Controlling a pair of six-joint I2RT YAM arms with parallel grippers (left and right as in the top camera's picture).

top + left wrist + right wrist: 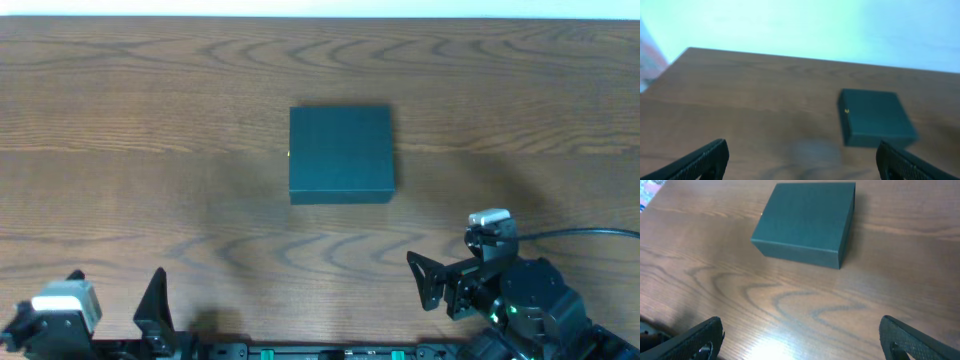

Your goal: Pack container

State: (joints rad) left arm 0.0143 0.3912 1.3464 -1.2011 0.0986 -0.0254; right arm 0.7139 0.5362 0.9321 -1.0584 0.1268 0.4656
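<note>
The container (341, 154) is a dark, roughly square shallow box, closed, lying in the middle of the wooden table. It also shows in the left wrist view (875, 117) and in the right wrist view (806, 222). My left gripper (802, 162) is open and empty at the near left edge, well short of the box. My right gripper (802, 340) is open and empty at the near right, in front of the box and apart from it. In the overhead view the right gripper (432, 282) sits below and right of the box.
The wooden table (150, 140) stretches to both sides of the box. A black cable (590, 233) runs off to the right from the right arm. The table's far edge meets a pale wall (805, 25).
</note>
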